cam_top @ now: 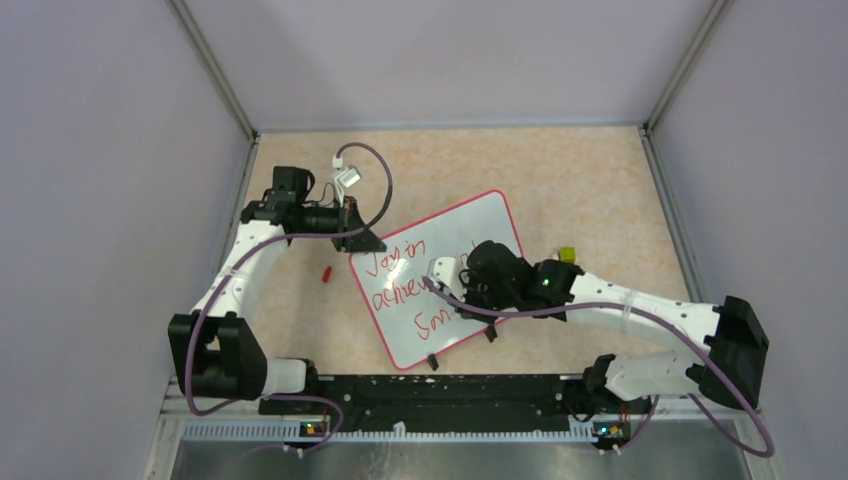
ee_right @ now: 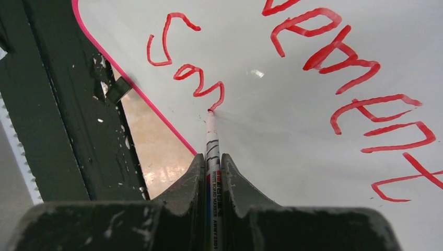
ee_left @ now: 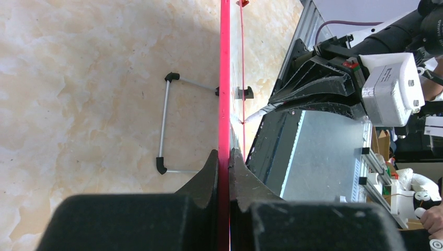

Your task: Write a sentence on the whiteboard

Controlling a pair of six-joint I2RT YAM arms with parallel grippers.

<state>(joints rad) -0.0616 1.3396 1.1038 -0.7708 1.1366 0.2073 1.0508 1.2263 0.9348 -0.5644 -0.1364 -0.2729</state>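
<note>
The whiteboard (cam_top: 475,225), white with a red-pink frame, lies tilted in the middle of the table. My left gripper (cam_top: 362,241) is shut on its far left edge; in the left wrist view the two fingers pinch the red frame (ee_left: 224,78) at the left gripper (ee_left: 223,152). My right gripper (ee_right: 211,156) is shut on a white marker (ee_right: 211,137) whose red tip touches the board (ee_right: 271,136) at the end of "Sm". The sentence (cam_top: 398,285) runs in red over three lines, and its large letters (ee_right: 324,52) fill the right wrist view.
A small red cap (cam_top: 326,272) lies on the table left of the board. A yellow object (cam_top: 567,254) sits by the right arm. The board's wire leg (ee_left: 166,125) stands on the table. A black rail (cam_top: 440,390) runs along the near edge.
</note>
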